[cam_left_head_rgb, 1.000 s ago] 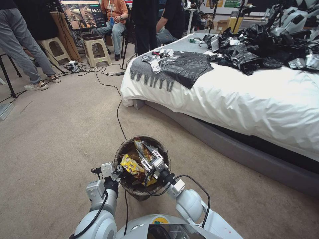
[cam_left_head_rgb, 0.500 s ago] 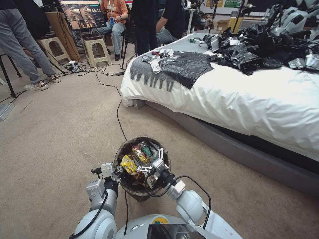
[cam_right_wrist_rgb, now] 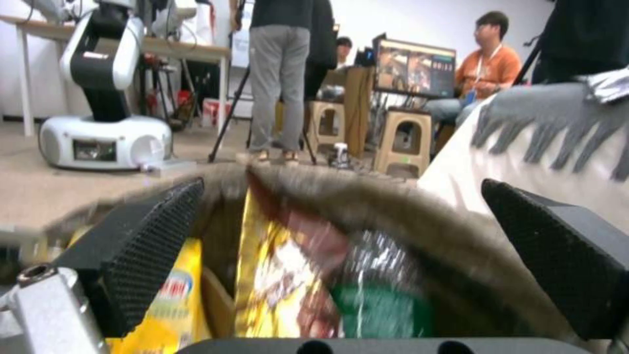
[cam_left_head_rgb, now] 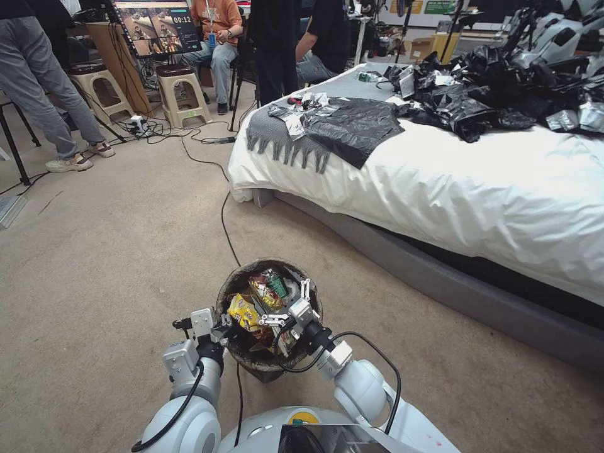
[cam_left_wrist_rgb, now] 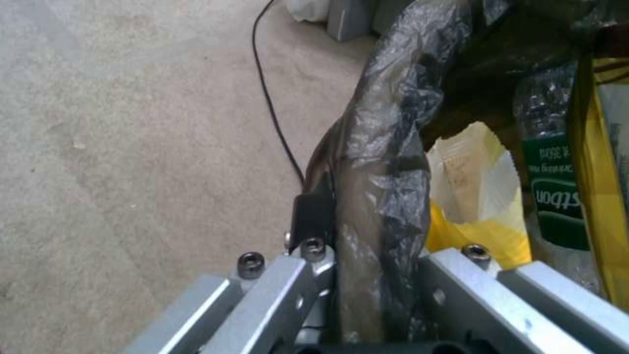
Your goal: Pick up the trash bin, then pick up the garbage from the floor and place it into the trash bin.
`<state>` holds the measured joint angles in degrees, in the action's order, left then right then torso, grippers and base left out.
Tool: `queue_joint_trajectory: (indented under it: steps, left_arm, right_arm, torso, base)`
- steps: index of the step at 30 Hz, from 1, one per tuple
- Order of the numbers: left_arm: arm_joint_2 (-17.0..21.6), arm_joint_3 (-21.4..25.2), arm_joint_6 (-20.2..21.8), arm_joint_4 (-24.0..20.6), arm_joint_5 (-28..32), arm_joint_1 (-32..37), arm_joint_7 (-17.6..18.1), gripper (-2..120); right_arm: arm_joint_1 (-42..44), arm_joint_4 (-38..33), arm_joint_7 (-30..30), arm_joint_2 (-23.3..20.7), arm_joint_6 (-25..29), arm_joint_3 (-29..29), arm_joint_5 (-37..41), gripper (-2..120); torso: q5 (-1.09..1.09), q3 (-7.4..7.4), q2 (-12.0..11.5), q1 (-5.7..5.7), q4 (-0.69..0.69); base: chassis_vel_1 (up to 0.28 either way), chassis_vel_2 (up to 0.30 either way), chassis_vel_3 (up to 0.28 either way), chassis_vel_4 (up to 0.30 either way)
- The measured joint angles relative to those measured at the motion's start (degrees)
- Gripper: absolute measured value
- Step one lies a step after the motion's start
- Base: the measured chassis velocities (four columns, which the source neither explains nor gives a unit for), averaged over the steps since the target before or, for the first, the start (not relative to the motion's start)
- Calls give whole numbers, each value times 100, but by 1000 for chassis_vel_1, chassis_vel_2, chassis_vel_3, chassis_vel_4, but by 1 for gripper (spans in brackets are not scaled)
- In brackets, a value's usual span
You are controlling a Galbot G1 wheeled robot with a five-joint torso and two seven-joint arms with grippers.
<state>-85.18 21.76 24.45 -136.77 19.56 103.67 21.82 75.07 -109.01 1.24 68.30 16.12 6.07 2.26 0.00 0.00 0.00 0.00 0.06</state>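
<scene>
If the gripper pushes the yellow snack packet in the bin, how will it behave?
The yellow snack packet looks like thin crinkled film, so it will probably bend rather than resist. It seems light and may slide over the other litter in the trash bin.

Open carpet (cam_left_head_rgb: 107, 251) lies from our nine to twelve o'clock, crossed by one black cable (cam_left_head_rgb: 223, 220); the bed (cam_left_head_rgb: 478, 189) walls off one to three o'clock, and litter crowds the trash bin (cam_left_head_rgb: 236, 283).
</scene>
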Motion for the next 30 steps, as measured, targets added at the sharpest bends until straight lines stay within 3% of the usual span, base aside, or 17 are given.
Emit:
queue_joint_trajectory:
  steps: [12, 20, 30]
  left_arm:
    - [-10, 49, 2, 109, 35, -42, 5, 0]
    - [5, 167, -261, 246, -80, -65, -153, 0]
    - [40, 171, -368, 237, -87, -25, -189, 0]
  right_arm:
    - [84, -421, -7, 38, -2, -162, -5, 100]
    - [565, -1376, -891, 464, -230, -600, -157, 100]
    - [1178, -1387, -1522, 783, -244, -1134, -469, 100]
  torso:
    - [0, 0, 0, 0, 0]
    - [0, 0, 0, 0, 0]
    - [0, 0, 0, 0, -1]
  base:
    - [0, 0, 0, 0]
    - [0, 0, 0, 0]
    - [0, 0, 0, 0]
